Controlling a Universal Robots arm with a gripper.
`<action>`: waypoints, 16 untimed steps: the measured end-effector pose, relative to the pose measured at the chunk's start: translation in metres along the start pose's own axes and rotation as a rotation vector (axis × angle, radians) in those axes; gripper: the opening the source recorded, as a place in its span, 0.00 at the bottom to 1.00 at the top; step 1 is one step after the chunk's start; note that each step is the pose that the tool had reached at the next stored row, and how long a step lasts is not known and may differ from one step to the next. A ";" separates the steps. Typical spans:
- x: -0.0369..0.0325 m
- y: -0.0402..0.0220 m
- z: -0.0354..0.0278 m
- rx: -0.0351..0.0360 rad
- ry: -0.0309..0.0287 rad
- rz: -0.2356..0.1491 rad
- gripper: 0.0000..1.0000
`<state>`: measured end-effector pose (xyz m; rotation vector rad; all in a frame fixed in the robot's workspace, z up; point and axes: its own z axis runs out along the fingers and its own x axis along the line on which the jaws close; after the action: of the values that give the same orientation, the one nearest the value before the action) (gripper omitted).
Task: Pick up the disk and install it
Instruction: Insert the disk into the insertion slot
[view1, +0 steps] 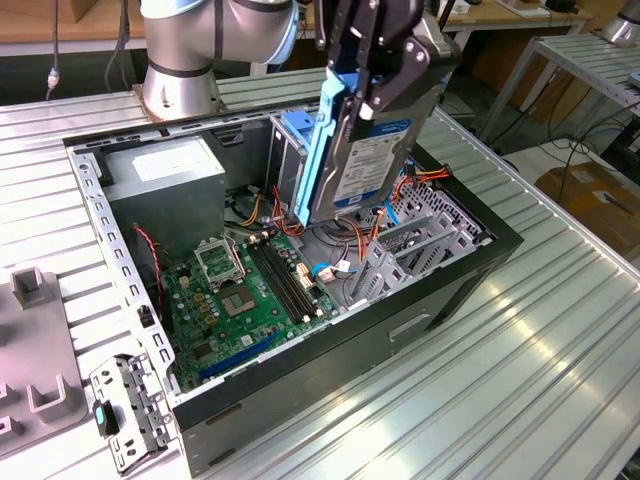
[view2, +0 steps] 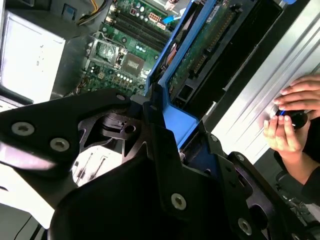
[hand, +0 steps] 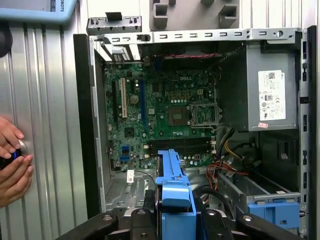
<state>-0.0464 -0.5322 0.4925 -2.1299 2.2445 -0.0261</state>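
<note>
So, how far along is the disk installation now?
The pickup looks done: the gripper is shut on the disk and holds it on edge over the open computer case. What is left is the seating: the disk is not yet fixed inside the case.

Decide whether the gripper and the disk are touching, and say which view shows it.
Touching. In the exterior view the gripper clamps the upper end of the disk, holding it on end over the open case.
</note>
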 end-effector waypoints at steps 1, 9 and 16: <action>0.0005 -0.0050 0.0006 -0.0002 0.0000 0.000 0.37; 0.0017 -0.0173 0.0019 -0.0017 0.0001 0.000 0.37; 0.0017 -0.0182 0.0020 -0.0017 0.0000 0.000 0.37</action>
<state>-0.0283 -0.5347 0.4912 -2.1307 2.2454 -0.0242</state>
